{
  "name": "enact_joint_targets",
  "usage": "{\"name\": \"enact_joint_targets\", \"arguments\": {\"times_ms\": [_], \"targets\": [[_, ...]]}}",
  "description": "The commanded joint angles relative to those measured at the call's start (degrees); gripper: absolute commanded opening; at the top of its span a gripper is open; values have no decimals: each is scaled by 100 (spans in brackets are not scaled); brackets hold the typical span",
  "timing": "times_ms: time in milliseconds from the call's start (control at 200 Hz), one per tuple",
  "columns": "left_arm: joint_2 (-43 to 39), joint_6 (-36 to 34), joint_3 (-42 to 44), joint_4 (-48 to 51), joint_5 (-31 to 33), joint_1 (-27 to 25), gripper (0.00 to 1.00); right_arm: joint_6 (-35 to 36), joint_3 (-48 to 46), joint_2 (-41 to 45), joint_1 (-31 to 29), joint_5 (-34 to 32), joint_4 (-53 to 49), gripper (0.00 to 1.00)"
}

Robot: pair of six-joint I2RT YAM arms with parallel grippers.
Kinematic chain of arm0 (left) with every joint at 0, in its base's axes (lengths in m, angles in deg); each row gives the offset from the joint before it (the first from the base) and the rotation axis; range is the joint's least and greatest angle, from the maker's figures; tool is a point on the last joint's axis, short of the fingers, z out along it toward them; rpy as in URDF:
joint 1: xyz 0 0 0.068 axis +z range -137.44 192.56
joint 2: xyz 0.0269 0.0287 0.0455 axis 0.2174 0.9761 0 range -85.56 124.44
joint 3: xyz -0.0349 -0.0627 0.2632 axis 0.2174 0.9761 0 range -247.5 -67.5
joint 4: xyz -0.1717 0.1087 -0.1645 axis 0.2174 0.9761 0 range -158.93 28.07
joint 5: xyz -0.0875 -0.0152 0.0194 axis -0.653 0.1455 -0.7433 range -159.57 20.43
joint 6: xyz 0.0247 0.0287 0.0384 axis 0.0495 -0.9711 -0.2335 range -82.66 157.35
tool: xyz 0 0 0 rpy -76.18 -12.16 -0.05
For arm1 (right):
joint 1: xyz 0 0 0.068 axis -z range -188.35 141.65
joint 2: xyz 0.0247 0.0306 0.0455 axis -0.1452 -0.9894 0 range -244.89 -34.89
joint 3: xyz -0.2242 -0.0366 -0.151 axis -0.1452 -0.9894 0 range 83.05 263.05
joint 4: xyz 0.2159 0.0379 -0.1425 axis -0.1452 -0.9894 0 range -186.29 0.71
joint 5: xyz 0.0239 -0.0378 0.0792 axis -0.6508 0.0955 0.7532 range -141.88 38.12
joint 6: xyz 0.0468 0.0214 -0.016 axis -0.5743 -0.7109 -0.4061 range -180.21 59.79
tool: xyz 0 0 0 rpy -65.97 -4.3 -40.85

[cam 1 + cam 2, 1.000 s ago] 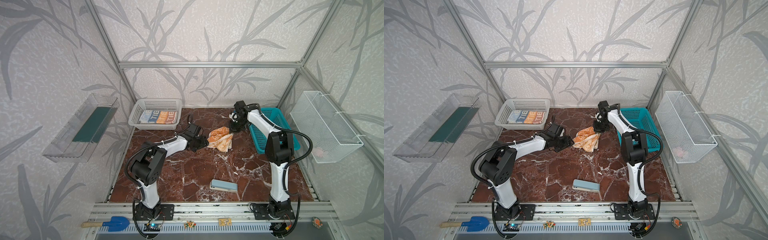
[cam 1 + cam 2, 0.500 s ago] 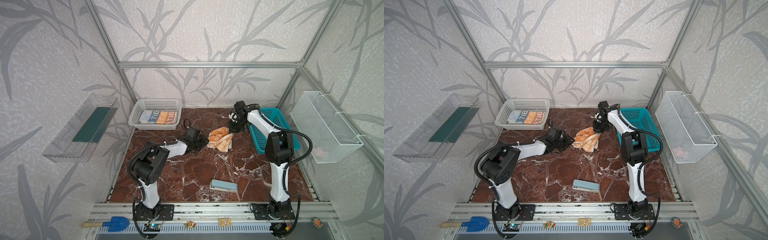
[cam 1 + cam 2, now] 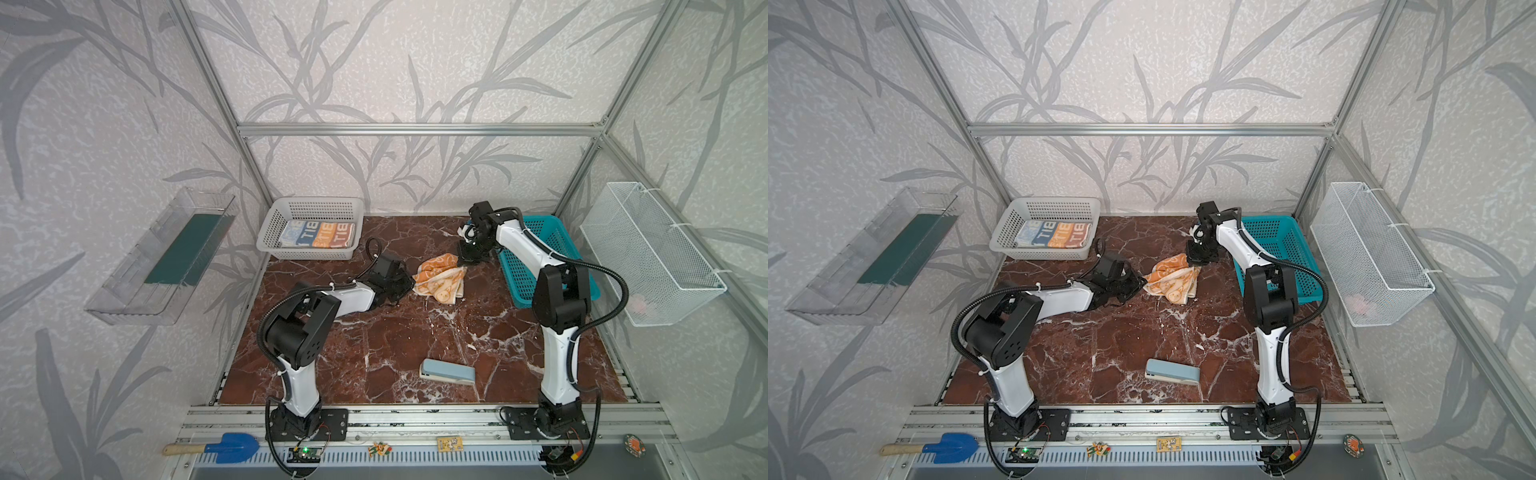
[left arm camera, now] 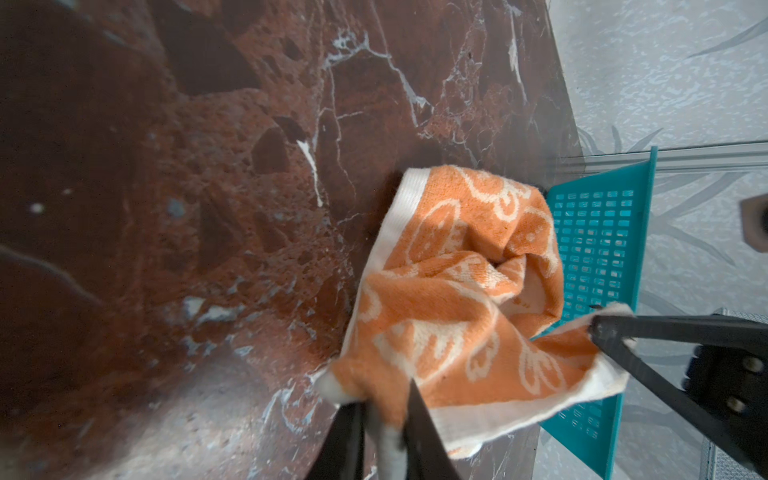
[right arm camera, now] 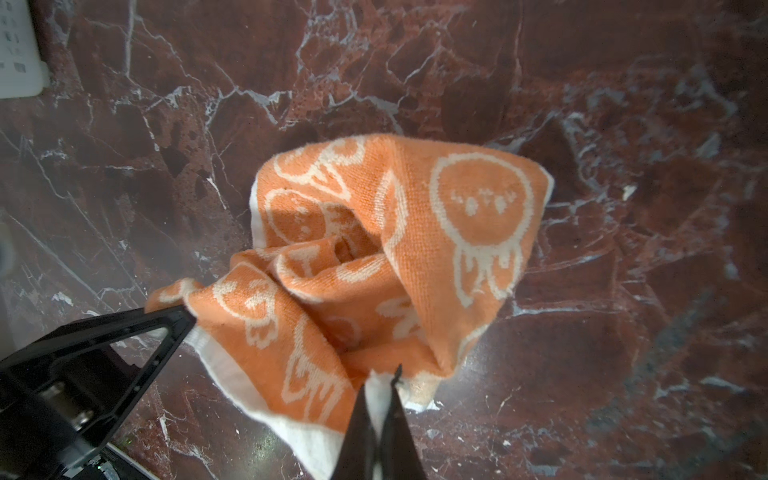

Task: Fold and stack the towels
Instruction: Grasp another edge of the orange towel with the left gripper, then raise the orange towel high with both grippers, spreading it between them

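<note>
An orange-and-cream towel (image 3: pixel 441 281) (image 3: pixel 1173 283) lies crumpled on the marble table at the middle back. My left gripper (image 3: pixel 409 283) (image 3: pixel 1140 285) lies low at its left edge. In the left wrist view it (image 4: pixel 384 399) is closing on a corner of this towel (image 4: pixel 457 291). My right gripper (image 3: pixel 462 260) (image 3: pixel 1192 262) stands over the far right corner. The right wrist view shows it (image 5: pixel 380 378) shut on the cream border of the towel (image 5: pixel 395 249). A folded towel with blue and orange lettered blocks (image 3: pixel 318 235) (image 3: pixel 1054 235) lies in the white basket (image 3: pixel 316 206).
A teal basket (image 3: pixel 540 257) (image 3: pixel 1281 245) stands right behind the right arm. A pale blue stapler-like block (image 3: pixel 446 371) (image 3: pixel 1172 372) lies near the front. A wire basket (image 3: pixel 648 253) hangs on the right wall and a clear tray (image 3: pixel 166 257) on the left wall.
My left gripper is closing on the towel's near-left corner. The right gripper has kept its hold and place.
</note>
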Motion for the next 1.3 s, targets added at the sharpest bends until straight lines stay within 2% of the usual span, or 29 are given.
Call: {"name": "enact_joint_targets", "arguments": {"times_ms": [0, 115, 360, 490, 725, 960, 1090, 1300], "targets": [[-373, -331, -383, 521, 161, 61, 11, 43, 241, 449, 19, 57, -266, 0], [-585, -717, -760, 1055, 198, 161, 0, 6, 472, 631, 24, 99, -405, 0], [-1153, -1645, -1881, 2034, 326, 627, 0, -120, 1244, 1064, 26, 165, -672, 0], [-1163, -2380, -3063, 2847, 164, 817, 0, -272, 1776, 1296, 24, 123, -678, 0], [-1053, -3577, -4976, 4131, 79, 922, 0, -395, 3115, 1481, 21, 73, -776, 0], [-1380, -4386, -5940, 5078, 313, 945, 0, -239, 4551, 1492, 22, 204, -1418, 0], [-1862, -4616, -5938, 5334, 296, 939, 0, -132, 4362, 1940, 19, 287, -1467, 0], [-2881, -4309, -5349, 5356, 327, 860, 0, -80, 2848, 3301, 2, 381, -799, 0]]}}
